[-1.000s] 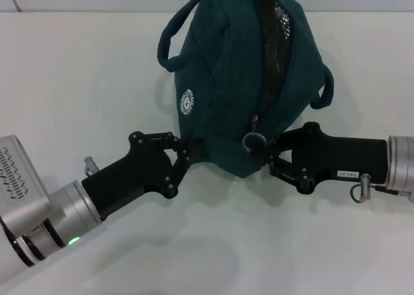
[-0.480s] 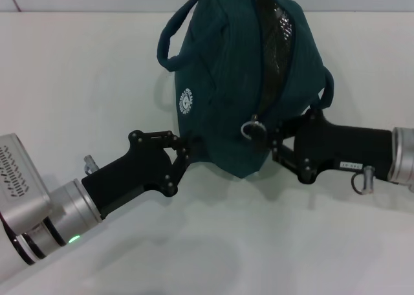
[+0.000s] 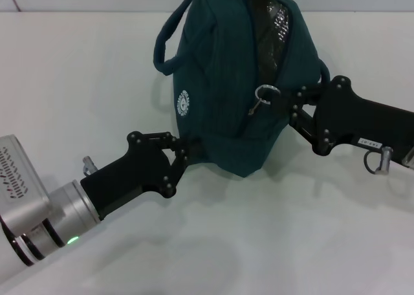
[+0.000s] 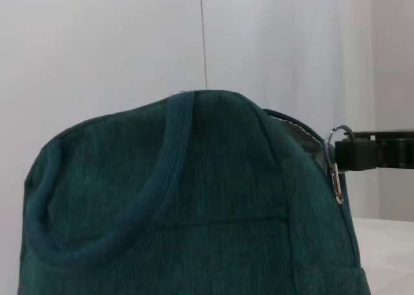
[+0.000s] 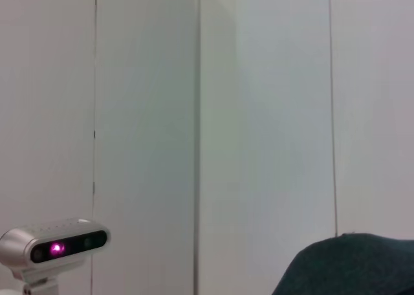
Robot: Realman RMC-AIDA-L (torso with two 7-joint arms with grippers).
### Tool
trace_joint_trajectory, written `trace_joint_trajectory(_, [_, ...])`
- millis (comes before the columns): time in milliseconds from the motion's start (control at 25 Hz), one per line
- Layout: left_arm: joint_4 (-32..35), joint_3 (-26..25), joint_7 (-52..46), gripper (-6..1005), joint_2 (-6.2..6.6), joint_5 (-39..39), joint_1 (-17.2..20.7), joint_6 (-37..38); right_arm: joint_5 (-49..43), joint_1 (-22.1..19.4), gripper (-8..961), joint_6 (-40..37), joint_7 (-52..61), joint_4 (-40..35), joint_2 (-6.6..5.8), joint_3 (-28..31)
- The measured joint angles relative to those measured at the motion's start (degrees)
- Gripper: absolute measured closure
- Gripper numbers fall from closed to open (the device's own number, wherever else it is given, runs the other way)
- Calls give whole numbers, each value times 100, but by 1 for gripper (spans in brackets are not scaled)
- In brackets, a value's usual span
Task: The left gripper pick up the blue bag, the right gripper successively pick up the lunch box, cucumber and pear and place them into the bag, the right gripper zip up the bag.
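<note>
The blue bag (image 3: 220, 94) stands lifted off the white table, its round white logo (image 3: 184, 102) facing me. My left gripper (image 3: 184, 154) is shut on the bag's lower left corner. At the bag's right side, my right gripper (image 3: 284, 104) is shut on the metal zipper pull (image 3: 264, 93). Above the pull the zipper gapes, showing shiny lining (image 3: 275, 23). The left wrist view shows the bag (image 4: 181, 217) close up with the zipper pull (image 4: 336, 172) held by the right gripper (image 4: 362, 154). Lunch box, cucumber and pear are out of view.
The white table (image 3: 77, 81) spreads around the bag on all sides. One rope handle (image 3: 167, 46) loops out to the bag's left. In the right wrist view a white panelled wall, a small camera (image 5: 55, 246) and a corner of the bag (image 5: 349, 269) show.
My right gripper has risen along the bag's right side, taking the zipper pull with it, and the closed stretch of zipper is longer. The bag leans slightly left. The left arm has stayed put.
</note>
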Motion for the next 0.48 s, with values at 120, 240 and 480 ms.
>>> trace_joint_trajectory(120, [0,-1,2,945,-2,-9,5,-5,68,-12,936,-4,-47,3,-10,2])
trace_joint_trajectory(240, [-3,0,3,944,-8,-9,14,-7,207,-32,936,-7,-163,10,-12,8])
trace_joint_trajectory(480, [3,7,3,944,-3,90,18,-16,740,-68,936,-15,-650,65,18,-45])
